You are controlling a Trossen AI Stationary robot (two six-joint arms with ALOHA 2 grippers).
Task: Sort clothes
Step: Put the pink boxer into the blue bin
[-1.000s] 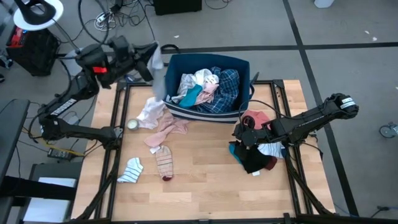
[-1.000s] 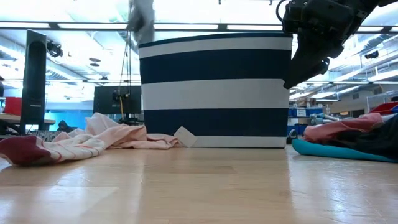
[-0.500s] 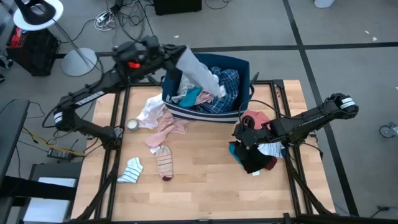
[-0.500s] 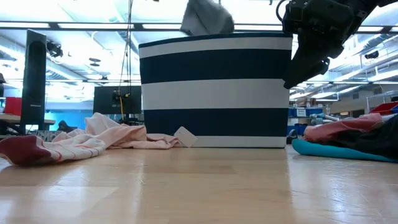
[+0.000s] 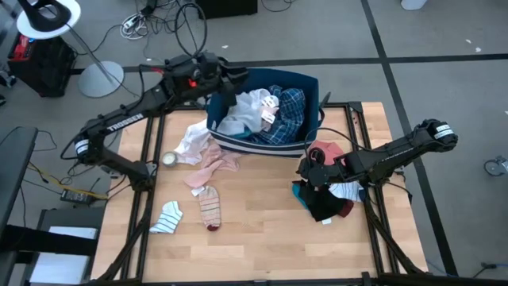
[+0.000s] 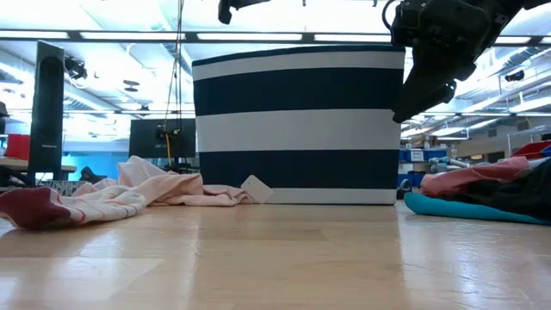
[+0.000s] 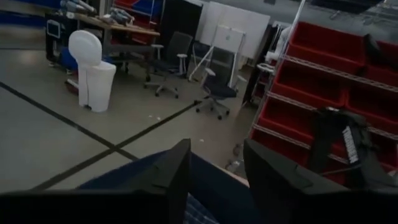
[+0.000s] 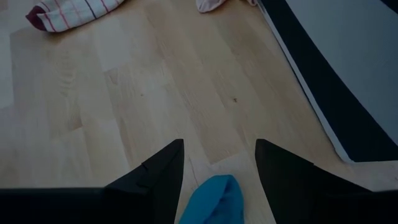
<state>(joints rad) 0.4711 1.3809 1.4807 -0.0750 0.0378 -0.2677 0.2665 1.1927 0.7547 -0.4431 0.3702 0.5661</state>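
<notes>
The dark blue bin with a white stripe (image 5: 266,143) stands at the table's far middle. It holds a blue plaid shirt (image 5: 292,107) and a white-grey garment (image 5: 252,107). My left gripper (image 5: 230,86) hangs level over the bin's far left corner, open, with nothing between its fingers (image 7: 216,149). A pink piece (image 5: 213,165), a white piece (image 5: 190,143) and two striped socks (image 5: 210,208) lie on the table left of the bin. My right gripper (image 5: 305,169) is open just above the left edge of a pile of dark, teal and red clothes (image 5: 325,199).
A small round tin (image 5: 169,159) sits by the white piece. The metal frame rails (image 5: 151,171) run along both table sides. The nearest strip of the wooden table (image 5: 270,238) is bare. In the right wrist view a teal cloth (image 8: 211,199) lies under the fingers.
My left gripper has swung from the table's far left corner toward the right and a little down, over the bin. It carried a white-grey garment hanging below it and has let it go. The garment now lies in the bin on the other clothes.
</notes>
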